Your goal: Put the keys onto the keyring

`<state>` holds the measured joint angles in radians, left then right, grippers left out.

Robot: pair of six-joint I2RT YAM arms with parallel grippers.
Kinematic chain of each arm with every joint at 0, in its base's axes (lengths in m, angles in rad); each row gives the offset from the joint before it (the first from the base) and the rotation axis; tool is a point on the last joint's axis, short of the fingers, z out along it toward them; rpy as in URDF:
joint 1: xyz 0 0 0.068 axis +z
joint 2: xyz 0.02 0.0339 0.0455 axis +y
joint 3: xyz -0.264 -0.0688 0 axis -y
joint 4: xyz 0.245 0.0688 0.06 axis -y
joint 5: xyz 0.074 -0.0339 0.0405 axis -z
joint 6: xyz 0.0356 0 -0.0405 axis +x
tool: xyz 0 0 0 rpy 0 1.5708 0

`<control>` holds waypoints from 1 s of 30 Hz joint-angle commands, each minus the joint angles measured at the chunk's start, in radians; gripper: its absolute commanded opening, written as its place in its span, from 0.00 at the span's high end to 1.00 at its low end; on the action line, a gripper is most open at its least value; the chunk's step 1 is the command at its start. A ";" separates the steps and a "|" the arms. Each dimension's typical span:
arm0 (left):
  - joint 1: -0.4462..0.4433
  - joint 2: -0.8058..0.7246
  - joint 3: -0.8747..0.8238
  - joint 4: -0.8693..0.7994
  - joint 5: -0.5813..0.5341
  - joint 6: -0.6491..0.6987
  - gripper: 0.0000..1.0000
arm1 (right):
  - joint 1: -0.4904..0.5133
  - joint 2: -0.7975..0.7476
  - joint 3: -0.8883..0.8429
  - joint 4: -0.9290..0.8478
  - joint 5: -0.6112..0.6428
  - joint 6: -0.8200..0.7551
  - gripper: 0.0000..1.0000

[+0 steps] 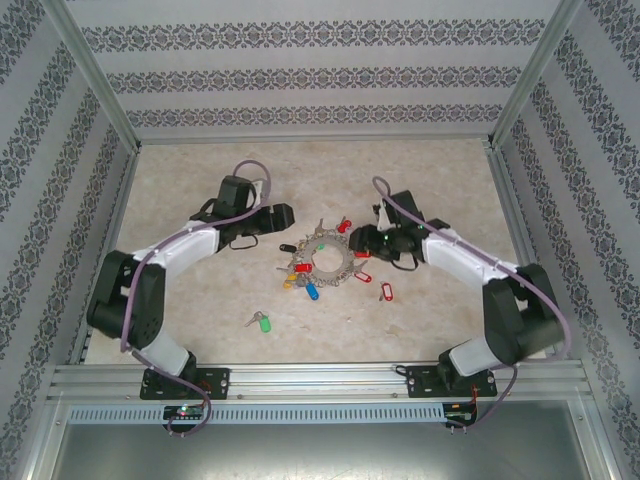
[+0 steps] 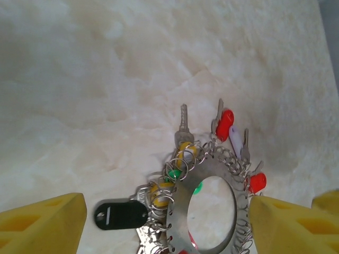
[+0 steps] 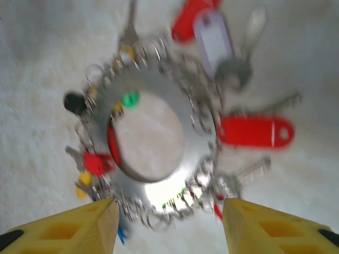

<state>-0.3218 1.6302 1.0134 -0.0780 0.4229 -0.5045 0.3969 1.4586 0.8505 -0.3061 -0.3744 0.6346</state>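
Note:
The keyring (image 1: 325,262), a grey metal ring fringed with small keys and coloured tags, lies flat at the table's middle. One loose key with a green tag (image 1: 262,322) lies to its front left. Another key with a red tag (image 1: 386,293) lies just off its front right. My left gripper (image 1: 284,216) hovers at the ring's back left, open. In the left wrist view the keyring (image 2: 183,211) sits between the yellow fingers (image 2: 45,222), nearer the right one. My right gripper (image 1: 362,240) is at the ring's back right, open. Its blurred wrist view has the keyring (image 3: 175,87) just ahead of the gripper (image 3: 169,227).
A black tag (image 2: 121,214) sticks out from the ring toward the left finger. Patterned walls and metal frame posts (image 1: 100,90) enclose the table on three sides. A metal rail (image 1: 320,380) runs along the near edge by the arm bases.

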 commanded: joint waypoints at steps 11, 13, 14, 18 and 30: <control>-0.079 0.291 0.265 -0.180 0.051 0.114 0.29 | 0.132 -0.018 -0.269 0.395 -0.051 0.426 0.45; -0.082 0.317 0.292 -0.198 0.064 0.119 0.31 | 0.144 0.018 -0.268 0.445 -0.062 0.445 0.46; -0.083 0.326 0.300 -0.201 0.073 0.124 0.32 | 0.150 0.028 -0.265 0.456 -0.057 0.449 0.46; -0.091 0.365 0.327 -0.220 0.113 0.132 0.37 | 0.160 0.085 -0.257 0.468 -0.038 0.466 0.47; -0.114 0.418 0.317 -0.228 0.149 0.138 0.40 | 0.152 0.148 -0.281 0.584 0.060 0.528 0.50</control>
<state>-0.4194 2.0285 1.3190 -0.2653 0.5457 -0.3912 0.5522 1.5791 0.5858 0.2230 -0.3767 1.1385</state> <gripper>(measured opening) 0.603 0.505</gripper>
